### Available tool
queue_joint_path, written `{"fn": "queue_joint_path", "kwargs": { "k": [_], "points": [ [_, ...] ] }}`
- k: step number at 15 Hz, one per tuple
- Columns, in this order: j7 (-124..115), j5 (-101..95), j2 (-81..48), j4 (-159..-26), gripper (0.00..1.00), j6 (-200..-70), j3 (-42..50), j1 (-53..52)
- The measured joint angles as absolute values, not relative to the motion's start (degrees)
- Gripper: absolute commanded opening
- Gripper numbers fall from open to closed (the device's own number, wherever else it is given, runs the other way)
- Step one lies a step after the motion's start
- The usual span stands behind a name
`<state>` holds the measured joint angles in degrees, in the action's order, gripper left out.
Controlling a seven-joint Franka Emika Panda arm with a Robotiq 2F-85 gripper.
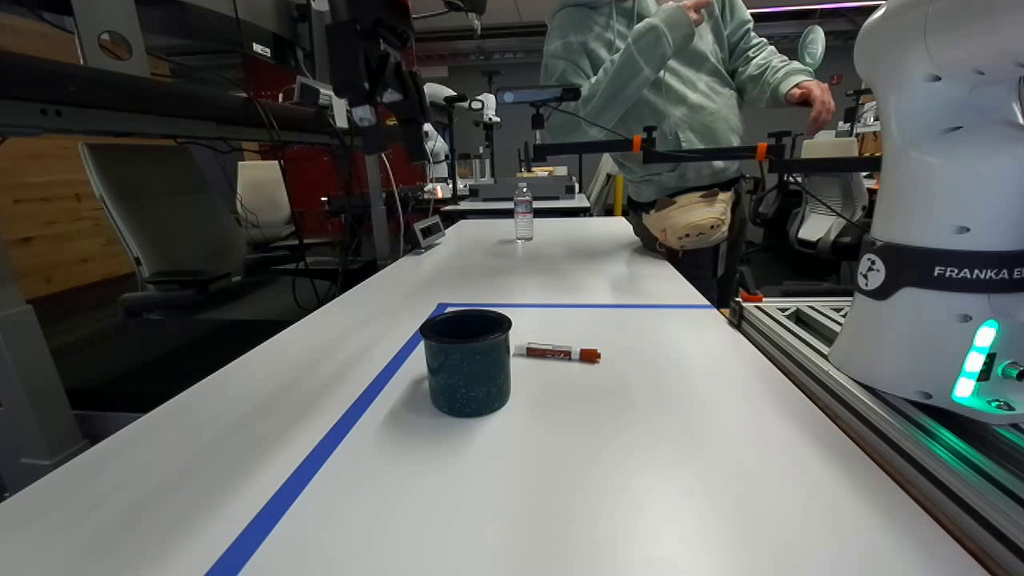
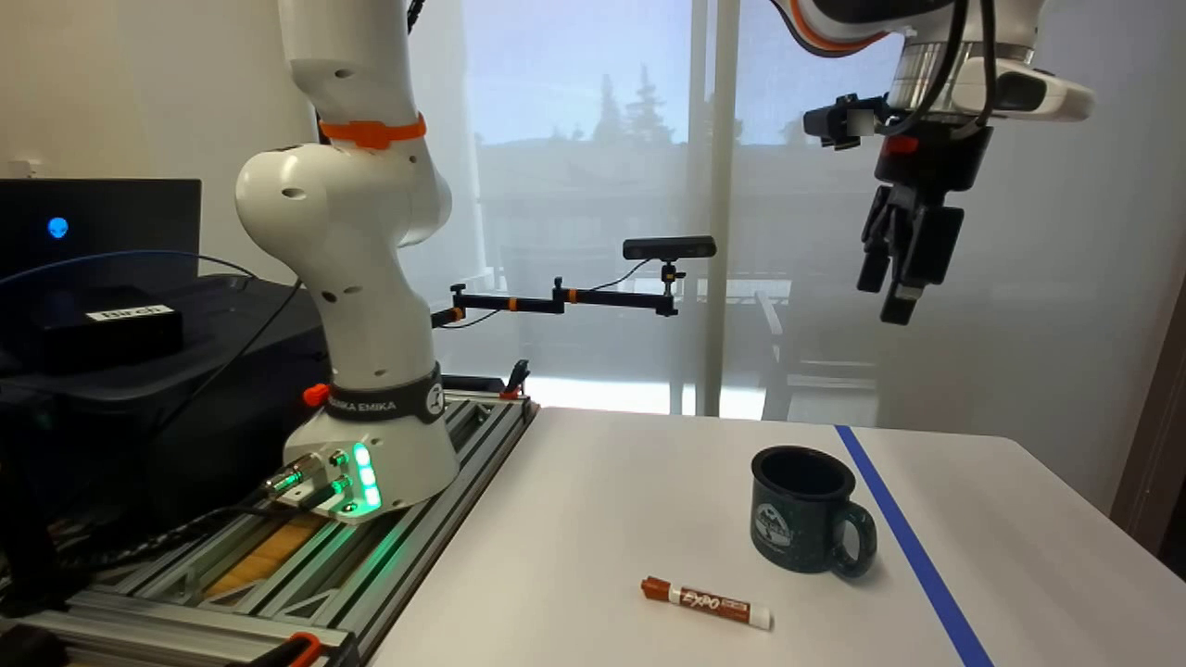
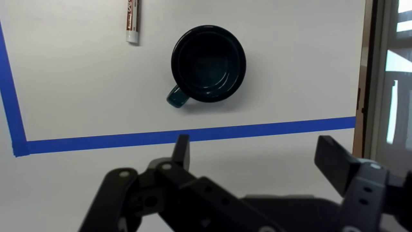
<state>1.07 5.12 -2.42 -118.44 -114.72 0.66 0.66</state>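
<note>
My gripper (image 3: pixel 253 140) is open and empty, with its two black fingers wide apart in the wrist view. In an exterior view it hangs high above the table (image 2: pixel 887 295); it also shows at the upper left of an exterior view (image 1: pixel 392 148). Nearest below is a dark green speckled mug (image 3: pixel 208 64), upright, apart from the fingers. The mug shows in both exterior views (image 1: pixel 470 372) (image 2: pixel 799 519); its handle is hidden in one of them. A brown-and-white Expo marker (image 2: pixel 709 603) lies beside the mug, also seen in an exterior view (image 1: pixel 558 353) and partly in the wrist view (image 3: pixel 132 21).
Blue tape (image 3: pixel 251 130) marks lines on the white table (image 1: pixel 640 480). A water bottle (image 1: pixel 523 214) and a small grey device (image 1: pixel 429 232) stand farther along the table. A camera on a black bar (image 2: pixel 669 248) reaches over the edge. A person (image 1: pixel 664 104) stands beside the table.
</note>
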Motion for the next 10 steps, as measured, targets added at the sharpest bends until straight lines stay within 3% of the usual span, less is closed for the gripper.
{"fn": "queue_joint_path", "kwargs": {
  "k": [10],
  "points": [
    [0.97,5.06,-1.92,-118.5,1.0,-114.79,-0.06,0.43]
  ]
}}
